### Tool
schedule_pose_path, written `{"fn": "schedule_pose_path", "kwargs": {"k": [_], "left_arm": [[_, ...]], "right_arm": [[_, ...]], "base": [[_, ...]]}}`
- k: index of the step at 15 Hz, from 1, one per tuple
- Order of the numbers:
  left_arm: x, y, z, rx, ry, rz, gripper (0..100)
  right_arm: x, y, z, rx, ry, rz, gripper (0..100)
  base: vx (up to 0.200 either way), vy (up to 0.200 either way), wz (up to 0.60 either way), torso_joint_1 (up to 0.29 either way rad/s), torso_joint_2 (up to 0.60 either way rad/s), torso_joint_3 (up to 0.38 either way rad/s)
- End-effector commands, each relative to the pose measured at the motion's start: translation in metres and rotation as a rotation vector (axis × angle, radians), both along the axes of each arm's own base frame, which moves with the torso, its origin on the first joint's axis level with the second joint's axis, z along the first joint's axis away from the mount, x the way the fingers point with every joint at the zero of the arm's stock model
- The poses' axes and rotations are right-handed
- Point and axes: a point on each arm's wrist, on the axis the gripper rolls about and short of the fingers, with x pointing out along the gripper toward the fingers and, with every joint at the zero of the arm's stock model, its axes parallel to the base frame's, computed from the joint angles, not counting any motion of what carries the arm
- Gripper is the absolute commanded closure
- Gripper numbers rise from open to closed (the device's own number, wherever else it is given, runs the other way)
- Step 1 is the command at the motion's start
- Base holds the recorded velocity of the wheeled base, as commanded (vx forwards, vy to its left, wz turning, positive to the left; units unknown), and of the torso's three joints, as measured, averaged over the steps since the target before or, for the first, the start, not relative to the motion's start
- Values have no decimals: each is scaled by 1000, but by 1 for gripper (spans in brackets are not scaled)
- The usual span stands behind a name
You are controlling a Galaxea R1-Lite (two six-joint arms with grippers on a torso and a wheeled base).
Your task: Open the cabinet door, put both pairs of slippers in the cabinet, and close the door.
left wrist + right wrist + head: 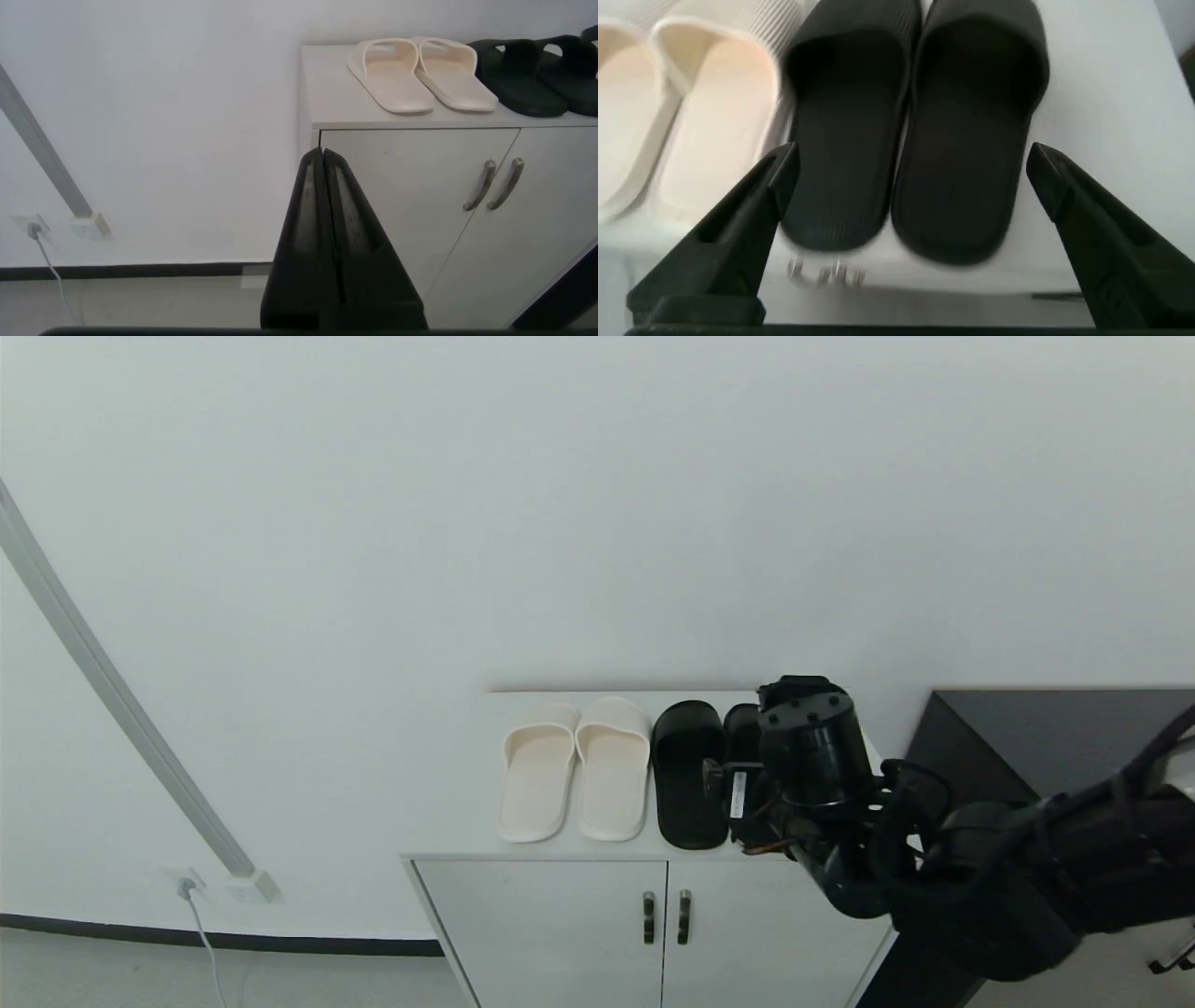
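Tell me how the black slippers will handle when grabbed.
The black slippers look like moulded foam: probably light, slightly bendy. Ribbed footbeds should limit slipping. Lying side by side, they may separate unless the open right end effector squeezes both.

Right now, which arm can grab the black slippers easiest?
Probably the right arm. The right gripper is open just by the black slippers, which show between its fingers. The left gripper is shut and in front of the white cabinet near its left corner, away from that pair.
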Motion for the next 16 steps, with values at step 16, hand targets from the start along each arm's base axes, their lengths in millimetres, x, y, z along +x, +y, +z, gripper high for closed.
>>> {"fn": "schedule_pose_path", "kwargs": {"k": [16], "left_arm": [[0,0,0,-1,1,0,100]], "right_arm": [[125,26,-62,-86,-61,-129,0]], "base": [[0,0,0,0,0,0]]}}
